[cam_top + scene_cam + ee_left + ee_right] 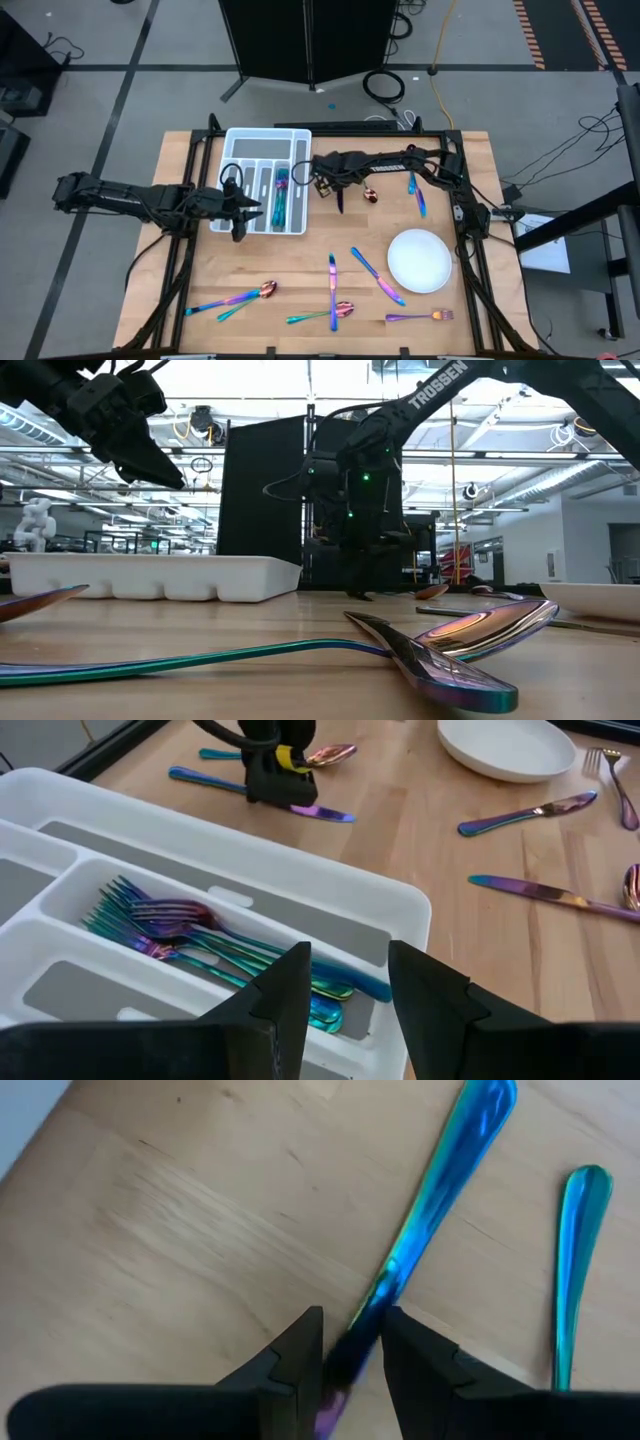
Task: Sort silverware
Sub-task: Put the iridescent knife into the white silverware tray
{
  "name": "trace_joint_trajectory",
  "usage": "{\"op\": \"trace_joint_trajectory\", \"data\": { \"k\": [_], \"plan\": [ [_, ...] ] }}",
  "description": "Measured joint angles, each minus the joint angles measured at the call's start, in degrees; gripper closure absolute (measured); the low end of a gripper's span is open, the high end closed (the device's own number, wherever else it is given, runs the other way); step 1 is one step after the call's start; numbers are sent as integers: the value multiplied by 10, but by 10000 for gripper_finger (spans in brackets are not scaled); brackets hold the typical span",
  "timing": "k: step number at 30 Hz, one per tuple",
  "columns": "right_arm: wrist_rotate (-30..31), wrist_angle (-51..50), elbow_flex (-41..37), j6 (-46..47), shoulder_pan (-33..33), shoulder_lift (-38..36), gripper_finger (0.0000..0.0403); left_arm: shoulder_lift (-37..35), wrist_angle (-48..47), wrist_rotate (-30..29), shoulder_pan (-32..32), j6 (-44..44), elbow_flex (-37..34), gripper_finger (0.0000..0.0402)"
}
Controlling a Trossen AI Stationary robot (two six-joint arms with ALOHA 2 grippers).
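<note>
L gripper [243, 212] hangs over the near left part of the white tray [240, 145], fingers [285, 995] spread w/ a clear gap, nothing between them. Below it, in one of the tray's long slots, a bundle of forks [190, 935] lies w/ tines pointing the same way; they show as a blue-green streak in the slot second from right in the top view.

R gripper [330, 188] is just right of the tray, reaching in from the right side of the table. Its fingers [300, 1355] are open around one end of a knife [440, 1190], the rest of the blue handle stretching away over the wood. The knife is on the board, not lifted. A second blue piece [575, 1260] lies beside it; a spoon [370, 195] sits just right of that gripper.

Rest of the cutlery is loose on the table: two pcs at far right [415, 192], a knife [378, 277] left of the white plate [420, 260], a fork [420, 317] near the plate's near edge, a crossed knife and spoon [333, 300] at near centre, spoon plus another pc [235, 298] at near left.
</note>
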Motion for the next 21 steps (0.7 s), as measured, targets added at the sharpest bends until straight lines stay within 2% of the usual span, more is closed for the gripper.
{"op": "trace_joint_trajectory", "data": {
  "k": [12, 21],
  "plan": [
    [-34, -20, 1, 25, 0, 0, 315, 0, 0, 0, 0, 0, 0, 265],
    [-69, -34, 1, 18, -16, -2, 366, 0, 0, 0, 0, 0, 0, 265]
  ]
}}
